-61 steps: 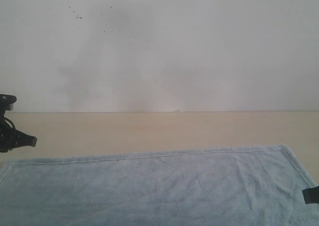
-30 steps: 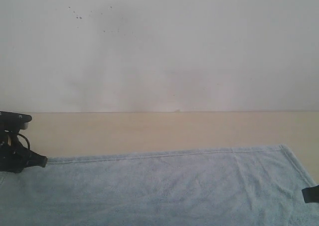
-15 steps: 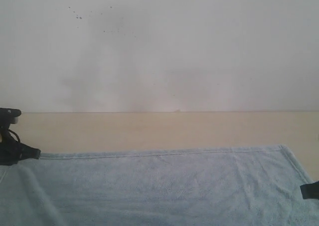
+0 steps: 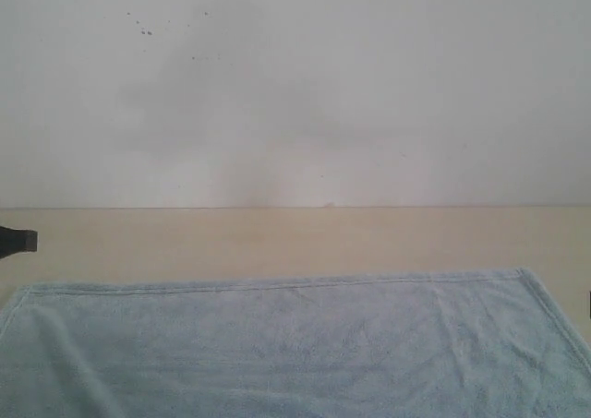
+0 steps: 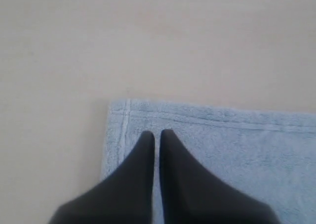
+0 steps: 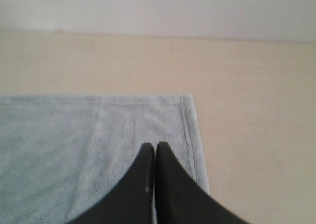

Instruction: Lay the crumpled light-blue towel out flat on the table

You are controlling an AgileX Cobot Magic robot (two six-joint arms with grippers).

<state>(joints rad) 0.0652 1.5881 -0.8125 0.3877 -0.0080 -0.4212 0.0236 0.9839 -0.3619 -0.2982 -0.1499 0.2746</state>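
Left gripper (image 5: 155, 135): it has been drawn back to the left edge of the exterior view since half a second ago, and only a small black tip is seen there now. The jaws are pressed together with a hairline slit between them, and nothing is held. In the left wrist view the tips are placed over the towel (image 4: 305, 344), just inside its hem, with the far left corner just beyond them. Whether the cloth is touched cannot be told.
Right gripper (image 6: 154, 147): the black part seen earlier at the right edge of the exterior view is almost gone from it. The jaws are brought tip to tip and nothing is gripped. In the right wrist view the tips are placed over the cloth, inside the side hem, with the far right corner beyond them. Contact cannot be told.
Towel, near part: it is cut off by the lower edge of the exterior view. A faint soft crease is seen slanting near the lower left.
Towel, whole: it is laid out flat across the table (image 4: 277, 238).
Towel, far left corner: it was covered by the gripper half a second ago. It is now uncovered and laid down, with its hem shown.
Far hem: it is run nearly straight from corner to corner.
Table: a bare beige strip is seen beyond the far hem and past both far corners.
Wall (image 4: 295, 86): it is white, marked with a few dark specks at the upper left, and met by the table's far edge.
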